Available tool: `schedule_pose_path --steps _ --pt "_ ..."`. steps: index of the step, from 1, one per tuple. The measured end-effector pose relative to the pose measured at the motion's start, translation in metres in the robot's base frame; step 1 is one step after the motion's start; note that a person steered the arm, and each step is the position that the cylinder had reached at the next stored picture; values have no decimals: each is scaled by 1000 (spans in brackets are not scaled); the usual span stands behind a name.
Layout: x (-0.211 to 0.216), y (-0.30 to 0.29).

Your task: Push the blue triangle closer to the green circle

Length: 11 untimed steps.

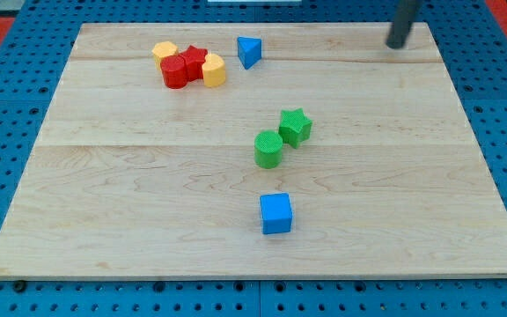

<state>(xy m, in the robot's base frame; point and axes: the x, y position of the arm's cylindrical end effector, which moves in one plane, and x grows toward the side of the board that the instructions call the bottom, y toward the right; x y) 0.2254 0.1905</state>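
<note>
My tip stands at the far right of the counter, touching no block. I carry no gripper, only the rod, so there is nothing to open or close.

The blue triangle lies well to the left of my tip, at about the same far depth. The green circle lies nearer than the triangle and slightly to its right, close to the counter's middle. In my judgement the push must run from far to near, so my tip has to get to the triangle's far side first; at present it is off to one side.

The triangle is a small blue wedge, standing free, with one point facing left. Red and yellow blocks cluster just to its left, apart from it. A green star sits just beside the circle, on its far right, close to the line of approach.
</note>
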Motion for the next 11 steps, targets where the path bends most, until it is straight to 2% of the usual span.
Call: schedule_pose_path --steps 2,3,5,6,9,11 --pt "-7 -193" --pt "-7 -224" --pt "44 -190" --pt "50 -174" --pt "98 -208" --pt "154 -184"
